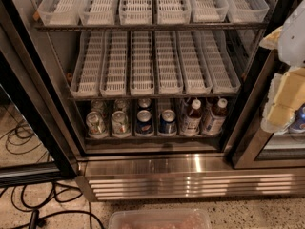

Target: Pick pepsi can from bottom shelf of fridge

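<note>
The fridge (pixel 44 123) stands open in front of me, with a shiny louvred base (pixel 190 178). On the bottom shelf (pixel 152 139) two pepsi cans stand side by side at the front middle, one on the left (pixel 144 122) and one on the right (pixel 167 121). A third can (pixel 144 104) shows behind the left one. My gripper (pixel 284 97), cream and white, is at the right edge of the view, outside the fridge and well right of the cans. A small blue shape (pixel 299 119) shows just beside it; I cannot tell what it is or whether it is held.
Two silver-green cans (pixel 96 123) stand left of the pepsi cans, and two white-capped brown bottles (pixel 191 117) stand right of them. White slotted trays (pixel 143 63) fill the two upper racks. A clear plastic tub (pixel 159 219) lies on the floor in front. Black cables (pixel 28 209) lie on the floor at the left.
</note>
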Robot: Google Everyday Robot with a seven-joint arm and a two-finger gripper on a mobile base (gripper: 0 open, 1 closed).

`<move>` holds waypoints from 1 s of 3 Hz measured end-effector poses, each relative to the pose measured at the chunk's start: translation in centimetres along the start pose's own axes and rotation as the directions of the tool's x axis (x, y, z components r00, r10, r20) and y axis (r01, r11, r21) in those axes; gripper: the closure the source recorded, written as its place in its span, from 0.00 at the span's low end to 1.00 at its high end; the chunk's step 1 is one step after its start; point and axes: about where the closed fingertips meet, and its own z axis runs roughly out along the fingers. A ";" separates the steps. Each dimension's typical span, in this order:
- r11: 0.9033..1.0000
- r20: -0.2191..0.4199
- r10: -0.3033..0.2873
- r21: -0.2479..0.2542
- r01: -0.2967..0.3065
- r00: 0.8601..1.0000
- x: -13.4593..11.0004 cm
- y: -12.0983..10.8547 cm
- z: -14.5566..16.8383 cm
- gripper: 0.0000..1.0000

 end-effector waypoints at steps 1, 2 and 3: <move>1.000 0.000 0.000 0.002 0.000 1.000 0.0 0.0 0.0 0.00; 0.999 0.035 0.033 0.012 -0.034 0.999 -0.1 0.2 2.5 0.00; 0.996 0.078 0.088 -0.014 -0.087 0.993 0.2 2.4 8.8 0.00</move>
